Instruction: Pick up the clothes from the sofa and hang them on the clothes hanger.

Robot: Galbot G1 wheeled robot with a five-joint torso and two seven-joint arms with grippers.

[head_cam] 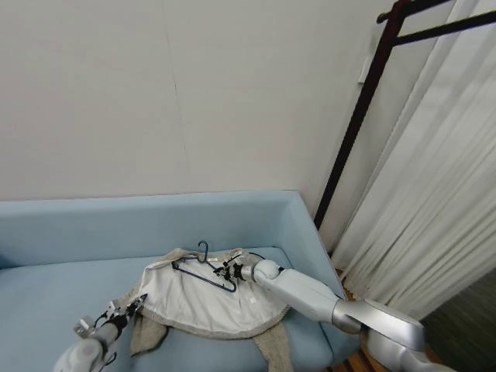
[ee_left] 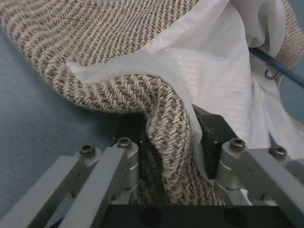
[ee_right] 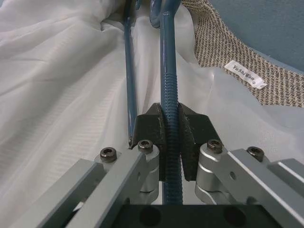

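Wall: you have a plain off-white wall (head_cam: 155,93) across the back of your head view, with a faint vertical seam running down it left of centre.
Wall plate: a small white plate (head_cam: 363,70) sits high on that wall, near its right end.
Curtain: a white curtain (head_cam: 434,194) hangs in long folds down your right side.
Floor: dark floor (head_cam: 469,314) shows at your lower right, below the curtain's hem.
Wood patch: a brown wood-toned strip (head_cam: 353,362) lies at the bottom edge; you cannot tell what it belongs to.
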